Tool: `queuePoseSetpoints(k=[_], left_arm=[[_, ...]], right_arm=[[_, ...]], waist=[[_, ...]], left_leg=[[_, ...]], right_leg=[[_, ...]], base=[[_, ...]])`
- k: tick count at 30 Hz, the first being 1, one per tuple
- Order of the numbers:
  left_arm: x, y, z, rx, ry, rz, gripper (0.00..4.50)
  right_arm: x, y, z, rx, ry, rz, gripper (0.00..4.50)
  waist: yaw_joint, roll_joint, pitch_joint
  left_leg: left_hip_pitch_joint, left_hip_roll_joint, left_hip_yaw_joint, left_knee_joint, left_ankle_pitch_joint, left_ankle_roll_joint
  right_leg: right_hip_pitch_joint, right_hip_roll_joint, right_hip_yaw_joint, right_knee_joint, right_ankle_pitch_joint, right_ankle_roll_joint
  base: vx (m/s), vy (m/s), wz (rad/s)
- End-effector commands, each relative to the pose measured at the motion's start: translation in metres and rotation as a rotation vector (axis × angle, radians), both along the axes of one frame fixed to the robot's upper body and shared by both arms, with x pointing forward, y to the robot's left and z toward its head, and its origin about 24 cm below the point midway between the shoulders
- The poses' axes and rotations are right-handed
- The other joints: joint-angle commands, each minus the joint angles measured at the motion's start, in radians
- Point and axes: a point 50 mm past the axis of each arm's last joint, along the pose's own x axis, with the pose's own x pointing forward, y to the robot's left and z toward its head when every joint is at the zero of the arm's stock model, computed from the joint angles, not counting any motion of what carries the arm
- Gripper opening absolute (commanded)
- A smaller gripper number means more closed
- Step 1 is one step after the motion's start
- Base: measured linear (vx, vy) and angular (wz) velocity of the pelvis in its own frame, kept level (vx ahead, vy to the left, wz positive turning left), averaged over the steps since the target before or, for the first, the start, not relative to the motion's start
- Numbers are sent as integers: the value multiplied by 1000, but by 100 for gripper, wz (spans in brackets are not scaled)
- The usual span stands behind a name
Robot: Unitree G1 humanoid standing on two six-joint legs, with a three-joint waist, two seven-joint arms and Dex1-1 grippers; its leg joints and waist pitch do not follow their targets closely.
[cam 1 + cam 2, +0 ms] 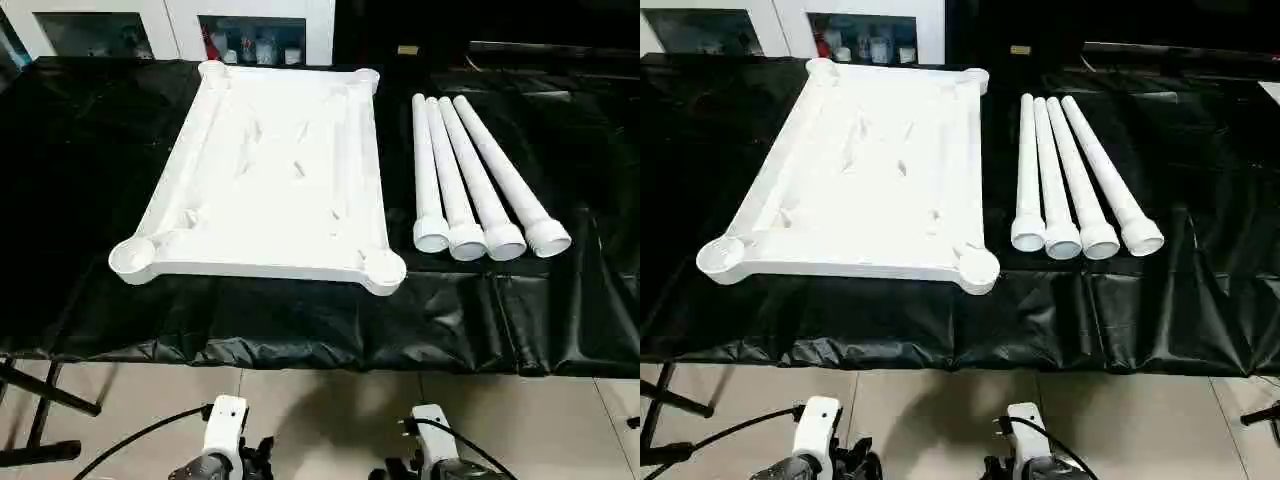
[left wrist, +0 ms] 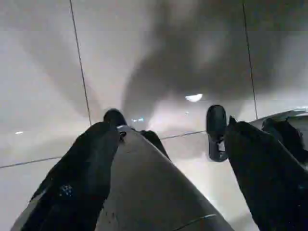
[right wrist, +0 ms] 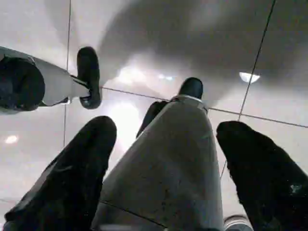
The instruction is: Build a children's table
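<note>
The white tabletop (image 1: 270, 170) lies underside up on a black-covered bench, with ribs showing and a round socket at each corner, such as the near right one (image 1: 383, 268). Several long white legs (image 1: 470, 180) lie side by side to its right, flared ends toward me. Both arms hang low in front of the bench, the left wrist (image 1: 224, 430) and right wrist (image 1: 430, 432) at the picture's bottom edge. In the wrist views my left gripper (image 2: 171, 144) and right gripper (image 3: 168, 130) stand open over the floor, holding nothing.
The black plastic sheet (image 1: 300, 320) drapes over the bench's front edge. A white cabinet with glass doors (image 1: 180, 30) stands behind. Black stand legs (image 1: 40, 400) rest on the tiled floor (image 1: 330, 400) at the left. A grey limb of the robot (image 3: 168, 173) shows between the fingers.
</note>
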Motion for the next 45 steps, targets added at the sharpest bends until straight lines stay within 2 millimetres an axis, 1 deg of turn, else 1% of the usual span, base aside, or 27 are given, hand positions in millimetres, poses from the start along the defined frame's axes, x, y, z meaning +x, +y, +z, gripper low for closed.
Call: queuePoseSetpoints(k=[1, 5, 6, 7, 8, 9, 10, 11, 14, 18, 20, 22, 23, 24, 26, 30, 32, 33, 36, 37, 38, 39, 40, 41, 43, 44, 45], left_arm=[[-12, 1, -6, 12, 50, -2, 394], [-12, 1, -6, 12, 50, -2, 394], [0, 9, -14, 192, 252, 21, 394], [6, 4, -12, 193, 234, 6, 414], [7, 3, -11, 193, 232, 4, 414], [14, -3, -9, 186, 213, -10, 424], [16, -4, -8, 187, 204, -17, 430], [16, -5, -8, 179, 202, -14, 434], [16, -5, -8, 159, 201, -1, 450], [19, -4, -7, 131, 193, 26, 450], [20, -4, -7, 142, 188, 23, 450], [22, -1, -5, 132, 161, 24, 450], [23, 0, -5, 125, 155, 27, 450], [23, 1, -5, 118, 140, 25, 450], [24, 5, -3, 108, 102, 13, 450], [20, 10, -3, 85, 54, -15, 450], [17, 10, -3, 58, 31, -28, 450], [16, 12, -2, 57, 17, -29, 450], [10, 18, -1, 66, -11, -42, 450], [10, 18, -1, 68, -13, -44, 450], [7, 19, 1, 66, -27, -54, 450], [5, 20, 3, 60, -57, -69, 450], [4, 19, 6, 55, -82, -76, 450], [6, 15, 14, 34, -169, -91, 450], [8, 11, 20, 10, -228, -92, 450], [12, 7, 25, 4, -267, -112, 450], [12, 6, 26, 6, -273, -117, 450]], right_arm=[[-24, -1, -8, -7, 90, -14, 378], [-24, -1, -8, -7, 90, -14, 378], [-7, 10, -6, -149, 33, 11, 378], [-2, 0, -4, -159, 12, -6, 396], [-1, -1, -3, -160, 10, -9, 396], [5, -10, -1, -149, -13, -54, 407], [6, -9, 0, -138, -19, -70, 417], [7, -5, 0, -142, -22, -56, 423], [7, -1, 0, -168, -34, -17, 447], [13, 10, 2, -112, -81, -83, 447], [16, 9, 3, -141, -105, -70, 447], [28, -5, 9, -155, -185, -89, 447], [32, -9, 11, -127, -208, -117, 447], [35, -14, 13, -123, -238, -126, 447], [38, -19, 15, -99, -256, -98, 447], [37, -18, 17, 8, -271, -58, 447], [34, -15, 17, 43, -285, -8, 447], [33, -12, 17, 63, -294, 20, 447], [28, -8, 18, 100, -333, 125, 447], [28, -8, 18, 101, -335, 128, 447], [27, -7, 19, 113, -363, 156, 447], [27, -5, 21, 129, -397, 165, 447], [27, -4, 23, 139, -418, 164, 447], [32, 1, 27, 155, -473, 180, 447], [35, 5, 31, 161, -500, 203, 447], [41, 11, 35, 166, -520, 239, 447], [42, 13, 36, 167, -524, 247, 447]], waist=[[0, 7, -29], [0, 7, -29], [0, 6, -29], [-1, 23, -82], [6, 19, -66], [7, 15, -70], [3, 11, -71], [3, 12, -75], [1, 22, -80], [4, 26, -78], [5, 26, -78], [6, 33, -78], [5, 30, -77], [7, 36, -78], [7, 34, -80], [8, 29, -85], [8, 29, -84], [8, 31, -81], [8, 38, -75], [6, 36, -72], [5, 44, -65], [3, 40, -65], [4, 43, -58], [2, 44, -45], [-1, 41, -45], [0, 46, -26], [-1, 44, -24]], left_leg=[[22, 58, -19, -69, -185, 70], [22, 58, -18, -69, -191, 67], [22, 58, -18, -69, -189, 67], [67, 44, -6, -44, -106, 39], [29, 49, -14, -52, -99, 43], [21, 55, -15, -56, -127, 36], [22, 55, -16, -52, -137, 41], [22, 51, -13, -48, -140, 58], [19, 52, -13, -45, -149, 78], [24, 58, -15, -53, -220, 56], [27, 57, -17, -57, -244, 34], [23, 57, -19, -59, -242, 23], [24, 56, -19, -58, -251, 23], [23, 55, -19, -58, -248, 27], [20, 54, -18, -55, -235, 32], [11, 50, -18, -42, -166, 95], [14, 52, -16, -39, -153, 113], [11, 55, -17, -41, -163, 120], [15, 62, -18, -50, -221, 109], [16, 62, -19, -54, -260, 96], [17, 62, -20, -58, -282, 86], [19, 64, -20, -61, -315, 69], [17, 67, -22, -66, -343, 58], [15, 65, -22, -70, -369, 54], [17, 63, -22, -71, -388, 48], [16, 63, -22, -78, -416, 41], [17, 62, -23, -78, -417, 36]], right_leg=[[22, -51, 21, -46, 113, -276], [21, -51, 22, -47, 107, -275], [22, -51, 22, -46, 110, -275], [12, -38, 17, -40, 185, -278], [30, -55, 20, -32, 200, -291], [39, -63, 17, -34, 171, -286], [38, -62, 17, -34, 167, -287], [39, -61, 18, -35, 158, -296], [34, -63, 18, -40, 102, -301], [26, -62, 20, -49, -8, -295], [24, -58, 20, -52, -44, -282], [25, -59, 18, -51, -40, -273], [25, -57, 19, -50, -36, -268], [26, -57, 19, -48, -26, -266], [27, -57, 17, -48, -1, -267], [35, -59, 14, -33, 118, -288], [31, -57, 13, -32, 136, -305], [31, -59, 12, -32, 128, -311], [25, -55, 10, -38, 62, -313], [24, -54, 12, -43, 12, -305], [20, -53, 12, -46, -16, -301], [18, -52, 15, -51, -57, -290], [19, -56, 17, -56, -81, -283], [12, -54, 18, -60, -118, -271], [10, -52, 20, -65, -173, -254], [1, -49, 23, -72, -217, -240], [0, -49, 24, -71, -229, -232]], base=[[0, 0, 0], [0, 0, 0], [0, 0, 0], [0, 0, 0], [0, 0, 0], [0, 0, 0], [0, 0, 0], [0, 0, 0], [0, 0, 0], [0, 0, 0], [0, 0, 0], [0, 0, 0], [0, 0, 0], [0, 0, 0], [0, 0, 0], [0, 0, 0], [0, 0, 0], [0, 0, 0], [0, 0, 0], [0, 0, 0], [0, 0, 0], [0, 0, 0], [0, 0, 0], [0, 0, 0], [0, 0, 0], [0, 0, 0], [0, 0, 0]])
